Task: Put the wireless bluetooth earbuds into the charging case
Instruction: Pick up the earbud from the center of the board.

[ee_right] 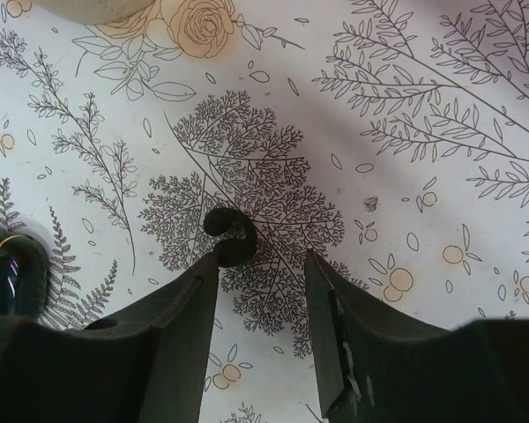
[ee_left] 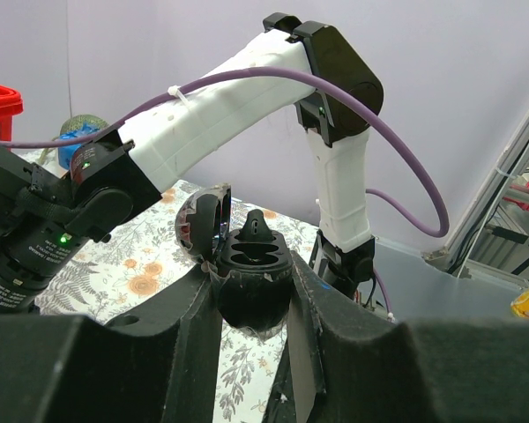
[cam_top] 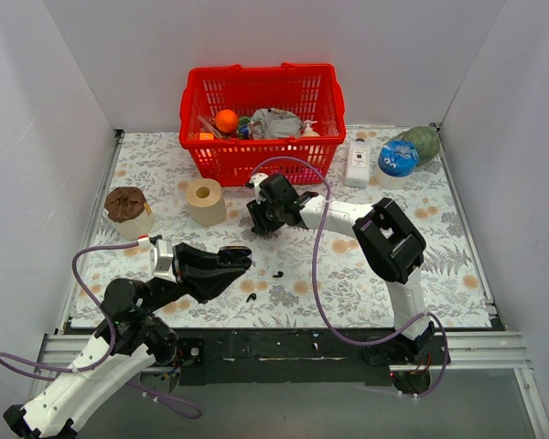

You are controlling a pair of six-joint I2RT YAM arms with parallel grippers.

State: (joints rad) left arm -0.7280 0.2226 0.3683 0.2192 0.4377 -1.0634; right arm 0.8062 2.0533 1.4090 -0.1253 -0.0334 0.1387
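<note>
Left gripper [ee_left: 251, 304] clamps the open case [ee_left: 251, 256] aloft; right gripper [ee_right: 260, 264] spread, bud [ee_right: 229, 236] at one fingertip on the table [ee_right: 423, 132], likely tiny, light, slick: pinch its rounded body.

Worktop [cam_top: 165, 174] covered by a white cloth [cam_top: 457, 265] printed with grey ferns and small orange flowers. Plain pale panels close it in: back wall [cam_top: 256, 37], left wall [cam_top: 27, 137], right wall [cam_top: 522, 137]. Black strip [cam_top: 284, 347] and aluminium rail [cam_top: 476, 349] run along the near edge, with a grey surface [cam_top: 348, 416] below. Light even, shadows soft. Left wrist view: lilac-tinted wall, metal frame [ee_left: 511, 167] at right.
</note>
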